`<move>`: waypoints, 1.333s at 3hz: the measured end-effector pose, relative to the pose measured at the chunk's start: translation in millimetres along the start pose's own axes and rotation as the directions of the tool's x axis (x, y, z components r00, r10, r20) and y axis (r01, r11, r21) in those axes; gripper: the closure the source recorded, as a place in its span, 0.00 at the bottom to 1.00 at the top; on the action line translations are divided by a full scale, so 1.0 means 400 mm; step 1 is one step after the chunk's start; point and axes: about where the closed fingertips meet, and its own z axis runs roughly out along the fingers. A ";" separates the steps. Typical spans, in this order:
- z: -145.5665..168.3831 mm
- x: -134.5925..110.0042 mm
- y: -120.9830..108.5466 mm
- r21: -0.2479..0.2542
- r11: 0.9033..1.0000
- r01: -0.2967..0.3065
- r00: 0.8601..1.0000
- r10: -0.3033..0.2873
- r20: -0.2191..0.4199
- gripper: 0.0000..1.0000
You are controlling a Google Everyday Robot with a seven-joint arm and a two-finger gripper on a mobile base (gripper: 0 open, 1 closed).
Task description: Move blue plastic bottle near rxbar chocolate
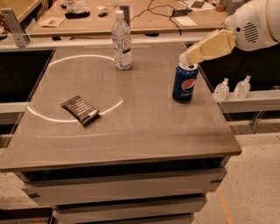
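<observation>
Blue plastic bottle stands beyond rxbar chocolate; gripper, state unclear, over Pepsi can.

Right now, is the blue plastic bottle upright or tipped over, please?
Upright: the blue plastic bottle stands on its base, white cap up. The gripper is at the Pepsi can's top.

Viewpoint: my one camera sits high at the table's front edge.
Facing: down and across the table, toward the far benches.
Range: middling, the whole tabletop fits.
Upper right: my fingers hang just above the can.
</observation>
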 end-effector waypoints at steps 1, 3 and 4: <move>0.000 0.000 0.000 0.000 1.000 0.000 1.000 0.000 0.000 0.00; 0.116 -0.102 0.021 -0.020 0.999 -0.033 0.997 0.034 0.072 0.00; 0.201 -0.146 0.029 -0.044 0.999 -0.013 0.995 0.017 0.094 0.00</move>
